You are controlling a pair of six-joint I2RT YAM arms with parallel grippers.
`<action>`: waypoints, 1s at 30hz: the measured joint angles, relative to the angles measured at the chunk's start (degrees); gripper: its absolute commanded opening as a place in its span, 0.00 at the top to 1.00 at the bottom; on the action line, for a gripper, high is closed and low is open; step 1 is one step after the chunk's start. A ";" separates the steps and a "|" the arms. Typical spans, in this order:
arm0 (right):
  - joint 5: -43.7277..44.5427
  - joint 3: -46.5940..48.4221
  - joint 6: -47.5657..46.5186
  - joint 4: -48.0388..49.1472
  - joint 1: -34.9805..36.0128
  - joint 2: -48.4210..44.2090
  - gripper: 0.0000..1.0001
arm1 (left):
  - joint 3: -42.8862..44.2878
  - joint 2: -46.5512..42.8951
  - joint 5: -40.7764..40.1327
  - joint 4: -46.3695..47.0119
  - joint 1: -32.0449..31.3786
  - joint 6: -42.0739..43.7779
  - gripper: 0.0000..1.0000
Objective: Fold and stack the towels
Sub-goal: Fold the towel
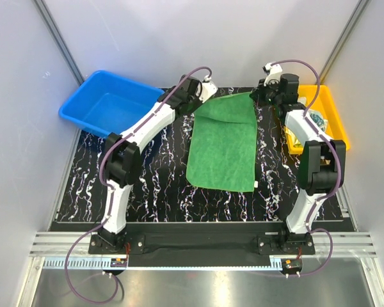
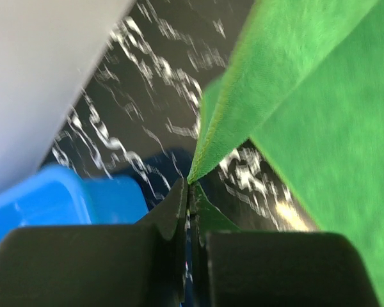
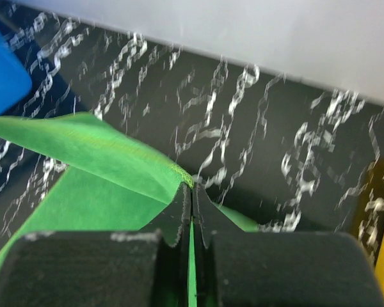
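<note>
— How many towels out there?
— One that I can see for sure: the green towel (image 1: 224,144), middle of the table (image 1: 147,182). There's a pale patterned thing (image 1: 316,119) in the yellow bin (image 1: 336,102) on the right, half behind the arm. Can't tell what it is.
— Bins?
— Two. The yellow one & a blue bin (image 1: 109,102) at the back left corner.
— Arms?
— Two, both reaching to the far edge. The left gripper (image 2: 190,188) has its fingers pinched tight on the towel's far left corner. The right gripper (image 3: 192,188) is the same, clamped on the far right corner.
— Is the towel flat?
— Near part lies on the black marbled top, betw. the arms. The far edge hangs raised from the two grips, dipping a bit in the middle.
— Pose?
— The left arm slants in from its base twd centre. The right arm runs straight fwd, wrist turned in to the left.
</note>
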 measured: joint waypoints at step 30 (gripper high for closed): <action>6.47 -37.27 17.81 -11.41 0.09 -33.73 1.00 | -37.64 -25.38 1.79 2.54 -8.92 -9.38 1.00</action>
